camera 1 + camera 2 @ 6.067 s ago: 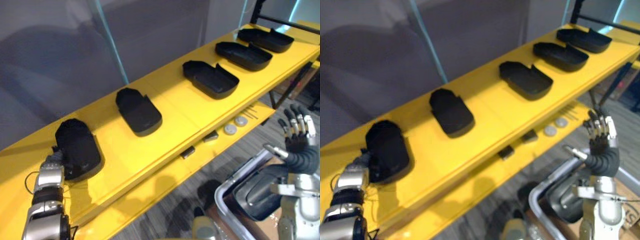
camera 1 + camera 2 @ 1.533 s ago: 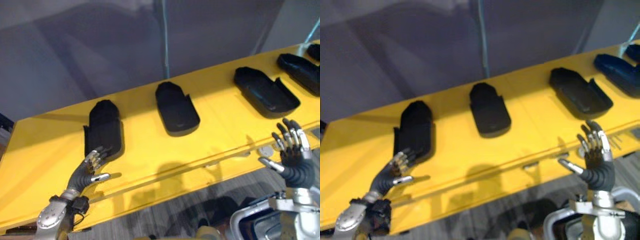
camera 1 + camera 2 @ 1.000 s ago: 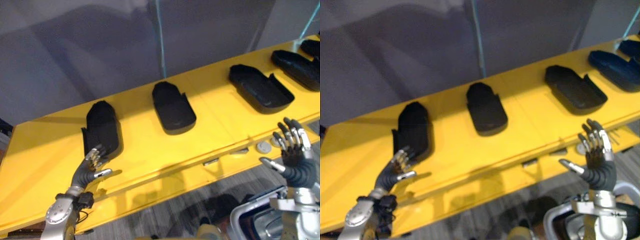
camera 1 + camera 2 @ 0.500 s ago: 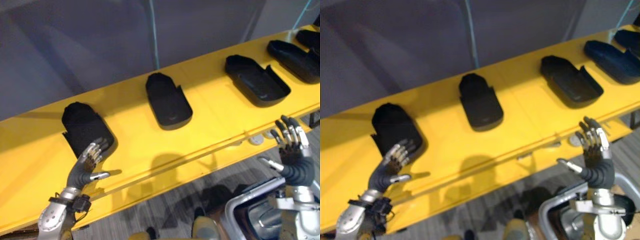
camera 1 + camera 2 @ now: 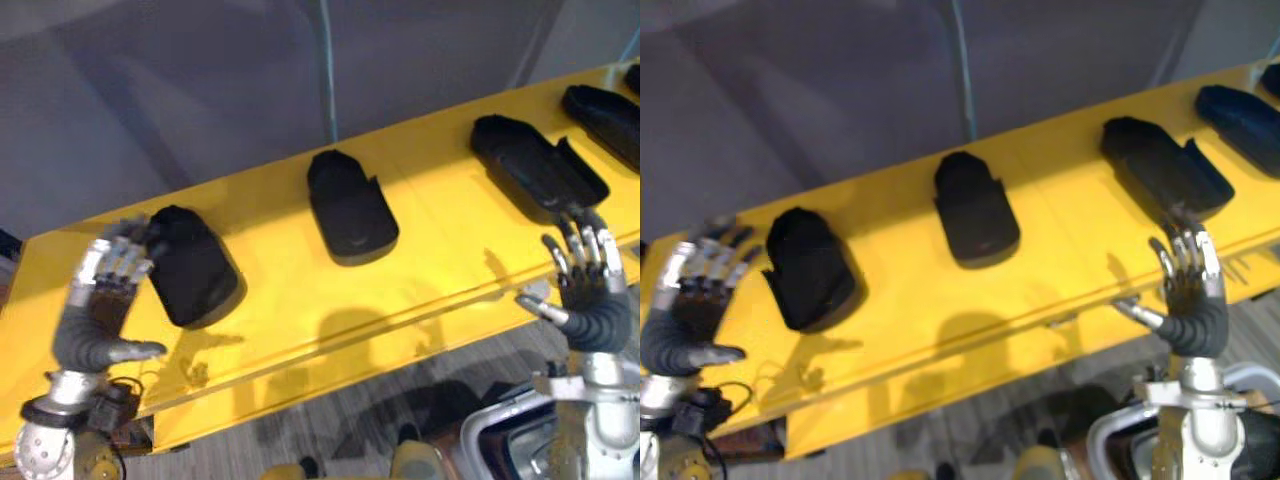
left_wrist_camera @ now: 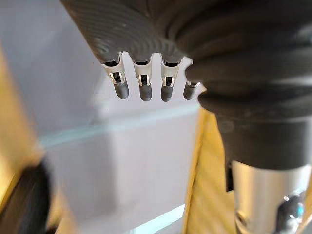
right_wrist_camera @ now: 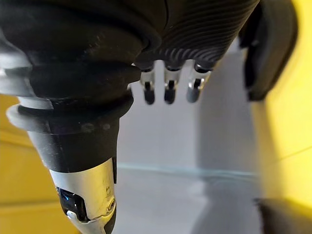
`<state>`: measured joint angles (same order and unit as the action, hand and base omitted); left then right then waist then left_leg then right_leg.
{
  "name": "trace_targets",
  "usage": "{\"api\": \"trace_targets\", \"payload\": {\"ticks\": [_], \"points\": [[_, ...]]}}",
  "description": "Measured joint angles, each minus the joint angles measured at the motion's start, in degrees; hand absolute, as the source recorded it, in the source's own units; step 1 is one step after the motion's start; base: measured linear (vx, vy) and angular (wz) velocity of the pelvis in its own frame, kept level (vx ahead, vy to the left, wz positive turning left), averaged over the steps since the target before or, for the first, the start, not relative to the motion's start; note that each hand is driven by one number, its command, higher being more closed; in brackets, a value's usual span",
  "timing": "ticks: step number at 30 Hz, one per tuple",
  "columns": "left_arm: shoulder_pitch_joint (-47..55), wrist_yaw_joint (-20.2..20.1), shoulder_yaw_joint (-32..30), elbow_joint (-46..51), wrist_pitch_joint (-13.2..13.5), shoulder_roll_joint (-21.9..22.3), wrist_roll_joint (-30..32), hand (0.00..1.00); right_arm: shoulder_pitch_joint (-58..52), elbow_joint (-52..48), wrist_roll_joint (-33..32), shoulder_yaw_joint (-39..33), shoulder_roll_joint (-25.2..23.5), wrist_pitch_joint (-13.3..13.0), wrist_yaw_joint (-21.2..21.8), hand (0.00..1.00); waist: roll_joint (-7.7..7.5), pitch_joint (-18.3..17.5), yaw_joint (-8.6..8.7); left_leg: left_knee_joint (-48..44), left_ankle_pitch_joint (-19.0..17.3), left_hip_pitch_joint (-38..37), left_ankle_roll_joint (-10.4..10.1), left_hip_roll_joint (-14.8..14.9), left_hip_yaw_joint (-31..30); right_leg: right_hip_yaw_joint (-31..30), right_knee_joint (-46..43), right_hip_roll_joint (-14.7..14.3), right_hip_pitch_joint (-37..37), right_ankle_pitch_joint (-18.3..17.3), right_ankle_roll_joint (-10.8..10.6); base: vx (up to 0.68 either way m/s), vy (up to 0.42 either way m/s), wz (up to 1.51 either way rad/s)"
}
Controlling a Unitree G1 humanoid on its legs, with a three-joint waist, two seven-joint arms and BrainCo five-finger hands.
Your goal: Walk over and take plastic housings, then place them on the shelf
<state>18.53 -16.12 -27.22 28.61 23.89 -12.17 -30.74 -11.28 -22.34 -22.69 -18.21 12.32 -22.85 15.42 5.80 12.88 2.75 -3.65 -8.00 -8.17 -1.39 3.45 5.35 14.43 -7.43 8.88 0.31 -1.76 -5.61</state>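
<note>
Row of black moulded plastic housings [image 5: 350, 208] lay on yellow shelf [image 5: 300, 320], well apart from one another. Leftmost housing [image 5: 190, 265] sat just beside left robot hand [image 5: 100, 300]. We judged shells light, rigid and smooth, likely slippery. Best hold, in our view: across long side walls, thumb opposing fingers. Left robot hand stood upright, fingers spread, holding nothing. Right robot hand [image 5: 585, 290] stood upright at shelf front edge, fingers likewise spread, empty.
</note>
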Motion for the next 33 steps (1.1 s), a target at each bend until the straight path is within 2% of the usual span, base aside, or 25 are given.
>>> {"api": "trace_targets", "payload": {"ticks": [1,3,4,6,7,9,11,15,17,18,20,21,23,25,26,29,33], "points": [[-0.44,2.75,-0.19,-0.01,0.63,0.79,1.43,0.0,0.57,-0.03,0.16,0.97,-0.2,-0.12,-0.06,0.0,-0.11,-0.41,-0.39,0.01,0.18,0.26,0.05,-0.01,-0.09,0.25,0.46,-0.02,0.05,0.3,-0.01,-0.01,-0.004,0.18],[-1.24,13.01,-1.06,-0.05,2.4,3.74,7.36,0.0,3.34,-0.06,1.35,5.72,-0.98,-0.77,-0.55,0.0,-0.87,-0.84,-0.7,0.02,0.58,0.16,-0.11,0.01,-1.41,1.89,2.63,-0.15,2.05,1.22,0.03,-0.01,-0.021,0.3],[-1.24,15.13,-1.06,-0.06,2.68,4.44,8.99,0.0,4.02,-0.07,1.51,6.93,-1.11,-0.82,-0.61,0.0,-1.05,-1.06,-1.01,0.02,0.62,0.17,-0.17,0.03,-1.77,2.33,3.05,-0.22,2.44,1.41,0.1,-0.02,-0.026,0.3],[-1.49,23.9,-1.01,-0.09,3.24,6.58,17.42,0.0,5.93,-0.12,2.57,10.86,-1.51,-0.74,-1.45,0.0,-2.04,-1.6,-2.38,0.05,0.63,0.13,-0.19,0.05,-2.5,3.19,4.52,-0.54,3.72,1.94,0.11,-0.02,-0.014,0.21],[-1.29,25.47,-1.01,-0.16,3.24,6.72,18.8,0.0,6.34,-0.12,2.98,11.77,-1.6,-0.69,-1.69,0.0,-2.34,-1.77,-2.66,0.07,0.63,0.17,-0.19,0.04,-2.8,3.49,4.93,-0.63,3.98,2.13,0.13,-0.03,-0.012,0.19],[-1.14,31.75,-0.89,-0.71,1.95,6.76,24.98,0.0,7.86,-0.07,4.47,14.81,-1.67,0.7,-1.67,0.0,-3.49,-2.44,-3.49,0.24,0.63,0.23,-0.21,0.04,-3.45,4.5,6.29,-0.82,5.01,2.76,0.28,-0.03,-0.009,0.18],[-1.14,34.29,-0.85,-1.39,1.21,6.9,27.1,0.0,8.7,0.16,5.19,16.72,-1.66,1.12,-1.6,0.0,-4.08,-2.7,-4.05,0.3,0.61,0.39,-0.23,-0.02,-3.52,4.68,7.3,-0.9,5.69,3.16,0.33,-0.04,0.004,0.06],[-1.57,41.21,-0.01,-4.97,-2.42,7.15,32.15,0.0,11.18,2.52,5.46,21.03,-1.41,1.58,0.32,0.0,-6.04,-4.1,-4.82,1.04,0.93,1.35,-0.82,-0.54,-4.99,6.18,8.42,-0.58,5.93,3.58,0.32,-0.03,0.012,0.16],[-1.6,45.55,0.26,-8.69,-4.06,7.19,33.5,0.0,14.23,5.93,5.55,23.51,-0.79,2.26,0.87,0.0,-6.82,-4.51,-5.63,1.12,1.02,1.47,-0.97,-0.58,-5.31,6.51,8.42,-0.54,5.96,3.8,0.0,0.0,0.014,0.22],[-1.8,50.04,0.09,-13.51,-5.53,7.23,33.48,0.0,16.92,8.42,5.75,25.62,-0.46,3.34,0.92,0.0,-7.29,-4.79,-5.76,1.02,1.07,1.83,-1.04,-0.74,-6.47,7.62,8.43,-0.38,6.38,3.87,-0.08,0.02,0.011,0.3],[-1.91,53.6,-1.73,-19.53,-5.63,8.14,33.51,0.0,19.43,10.55,6.84,27.76,-0.15,4.37,0.73,0.0,-7.58,-4.98,-6.56,1.04,1.11,2.02,-1.11,-0.79,-6.96,8.25,8.46,-0.32,6.57,3.85,-0.05,0.03,0.013,0.25],[-1.88,56.25,-3.67,-25.69,-5.76,8.83,33.24,0.0,21.54,12.48,7.93,29.8,0.55,5.94,0.53,0.0,-7.8,-5.11,-7.43,1.04,1.11,2.2,-1.11,-0.9,-7.47,8.67,8.53,-0.27,6.69,3.84,-0.03,0.03,0.02,0.19],[-1.29,57.83,-4.16,-30.03,-5.62,9.02,33.38,0.0,22.94,14.95,7.91,31.34,1.34,8.37,-0.88,0.0,-8.23,-5.38,-8.35,1.09,1.11,2.28,-1.12,-0.98,-8.08,8.92,8.5,-0.19,6.95,3.74,0.12,0.04,0.022,0.19],[0.26,57.97,-4.2,-31.22,-5.32,10.2,33.44,0.0,23.97,18.91,7.94,31.89,1.33,11.52,-4.42,0.0,-8.89,-5.8,-10.0,1.08,1.09,2.35,-1.14,-1.09,-8.44,8.93,8.34,-0.07,7.01,3.64,0.27,0.03,0.03,0.13],[0.59,57.52,-4.11,-31.58,-4.79,10.81,33.43,0.0,24.23,20.38,7.84,32.1,1.31,12.2,-5.62,0.0,-8.93,-5.81,-10.24,1.06,1.09,2.37,-1.14,-1.22,-8.82,8.93,8.07,0.09,7.09,3.56,0.39,0.02,0.044,0.21],[0.71,53.49,-3.34,-31.96,-2.66,11.16,33.09,0.0,24.53,24.48,8.35,32.5,0.58,12.64,-9.16,0.0,-8.94,-5.8,-10.24,0.91,1.07,2.28,-1.16,-1.63,-9.45,8.92,7.77,0.54,7.51,3.37,0.69,-0.01,0.043,0.12],[-1.03,47.6,1.99,-27.96,-2.21,10.99,33.16,0.0,24.58,24.99,12.16,32.48,-0.82,11.37,-14.12,0.0,-8.83,-5.73,-9.72,-0.08,0.59,2.46,-1.2,-1.9,-8.91,8.16,7.73,0.83,7.5,3.23,0.81,-0.04,0.03,-0.05]]}}
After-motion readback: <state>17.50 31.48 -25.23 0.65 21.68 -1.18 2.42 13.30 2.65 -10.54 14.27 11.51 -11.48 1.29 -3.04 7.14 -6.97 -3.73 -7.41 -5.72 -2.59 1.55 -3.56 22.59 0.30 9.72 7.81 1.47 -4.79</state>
